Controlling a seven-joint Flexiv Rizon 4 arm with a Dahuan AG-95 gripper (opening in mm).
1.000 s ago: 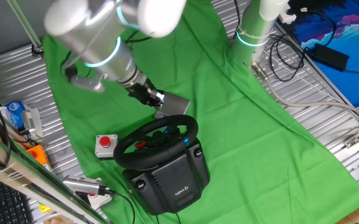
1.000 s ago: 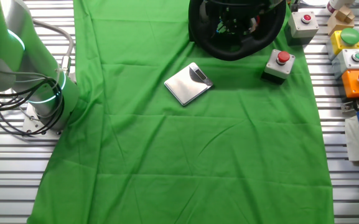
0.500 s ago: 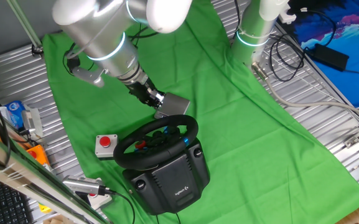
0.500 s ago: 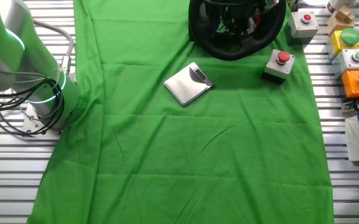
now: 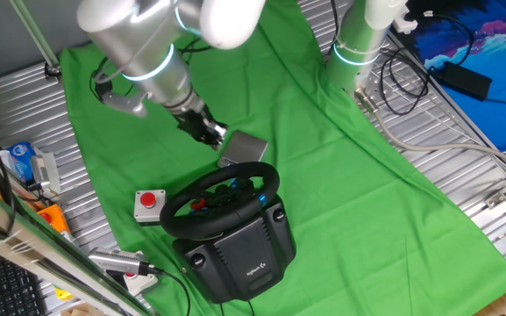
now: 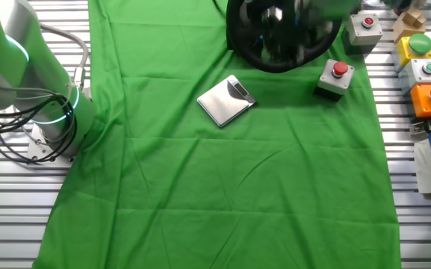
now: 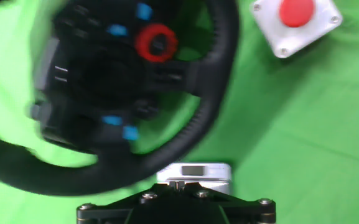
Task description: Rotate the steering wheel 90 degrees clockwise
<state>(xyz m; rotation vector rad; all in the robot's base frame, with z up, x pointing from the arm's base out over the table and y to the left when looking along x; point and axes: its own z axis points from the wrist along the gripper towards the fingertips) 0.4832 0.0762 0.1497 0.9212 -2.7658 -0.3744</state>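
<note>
One steering wheel (image 5: 222, 200) sits on its black base (image 5: 239, 250) on the green cloth (image 5: 367, 202), just ahead of the gripper (image 5: 210, 133) and below it, apart from it. Directly under the gripper lies a flat grey plate (image 5: 244, 149). Beside the wheel rests a small grey box (image 5: 149, 204) with a red button. The fingers are closed.

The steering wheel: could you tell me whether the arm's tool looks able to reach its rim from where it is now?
Probably yes. The tool hangs just behind the steering wheel, above the grey plate, with nothing visible between it and the rim.
</note>
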